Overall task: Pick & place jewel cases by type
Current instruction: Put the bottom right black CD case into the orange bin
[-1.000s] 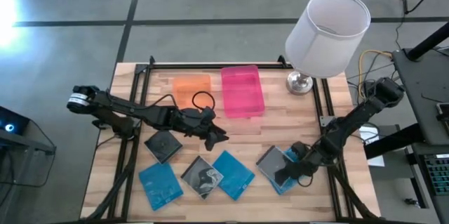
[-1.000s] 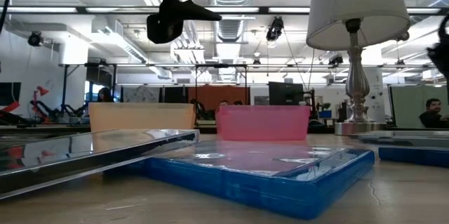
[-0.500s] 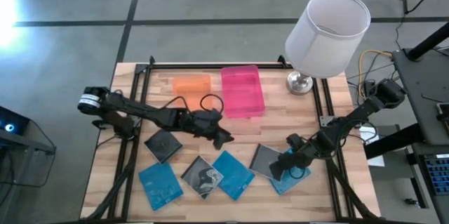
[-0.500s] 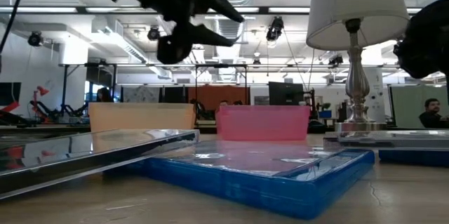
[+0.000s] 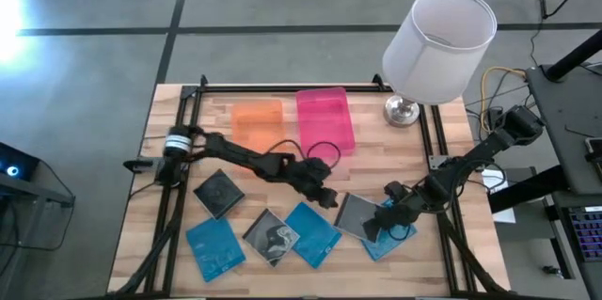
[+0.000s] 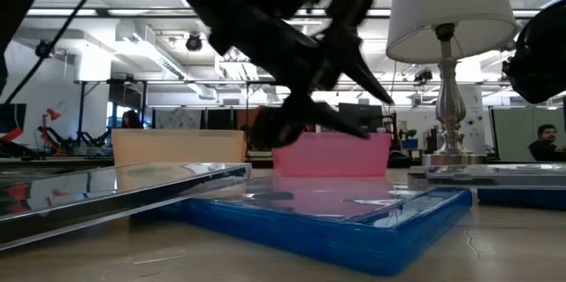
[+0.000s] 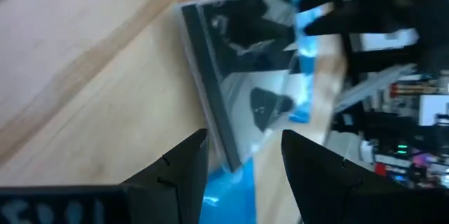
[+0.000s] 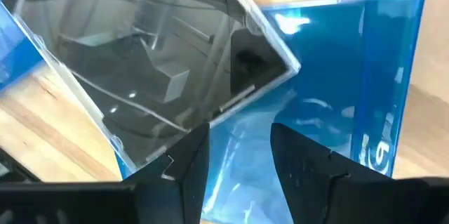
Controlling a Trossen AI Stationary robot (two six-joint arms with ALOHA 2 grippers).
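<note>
Two dark jointed arms [image 5: 240, 156]; looping black cable [image 5: 320, 152]

No legible text anywhere

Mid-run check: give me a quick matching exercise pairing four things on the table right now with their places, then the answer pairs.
Things:
1. pink tray
2. orange tray
3. lamp
4. clear grey case

Places:
A. far right corner of the table
B. partly on a blue case, between the left pincer and right pincer
C. far edge, left of its neighbour tray
D. far edge, middle, right of its neighbour tray

Pairs: 1-D, 2-C, 3-A, 4-B
</note>
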